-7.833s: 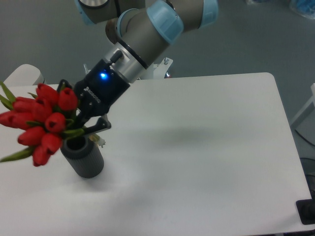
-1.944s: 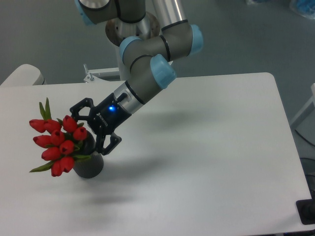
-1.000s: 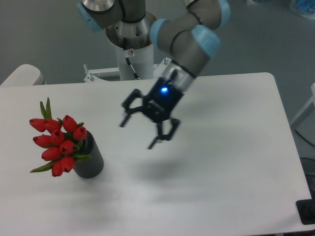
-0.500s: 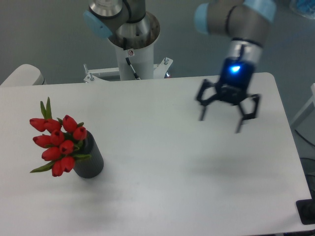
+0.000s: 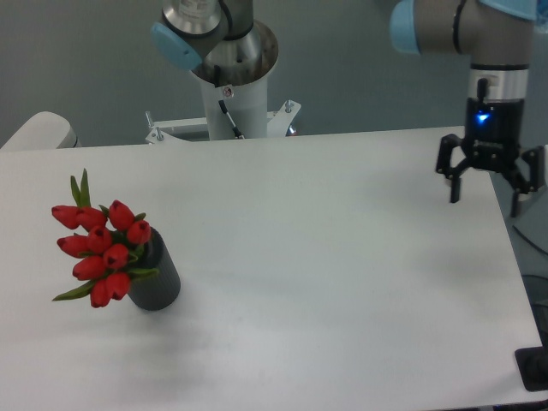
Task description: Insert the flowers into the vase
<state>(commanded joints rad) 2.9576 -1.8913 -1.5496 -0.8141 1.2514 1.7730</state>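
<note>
- Since the red tulip bunch [image 5: 100,254] sits with its stems down in the mouth of the dark ribbed vase [image 5: 156,278], the insertion is judged complete; nothing further of the task appears outstanding.
- Location of task items: vase and bunch stand at about 9 o'clock on the white worktop [image 5: 291,282], near its left edge.
- Attitude of the bunch: the heads lean out toward 9 o'clock and overhang the vase's left side rather than standing upright. Judgement: the bunch rests against the rim because the vase is short relative to the stems; how deep the stems reach cannot be seen.
- Vase attitude: it stands on its base despite the off-centre load. A top-heavy lean of this kind could tip a light vessel if nudged; this is a judgement only.
- Leaves: two narrow green leaves point up at 12 o'clock from the bunch, one trails out low at about 8 o'clock.
- End effector [image 5: 488,177]: at roughly 3 o'clock, over the right edge of the worktop, well apart from the vase. Fingers spread wide, pointing down, nothing between them.
- Reading of that pose: empty and distant, consistent with a released load and an arm still moving away.
- Arm base pedestal [image 5: 233,86] stands beyond the far edge at 12 o'clock.
</note>
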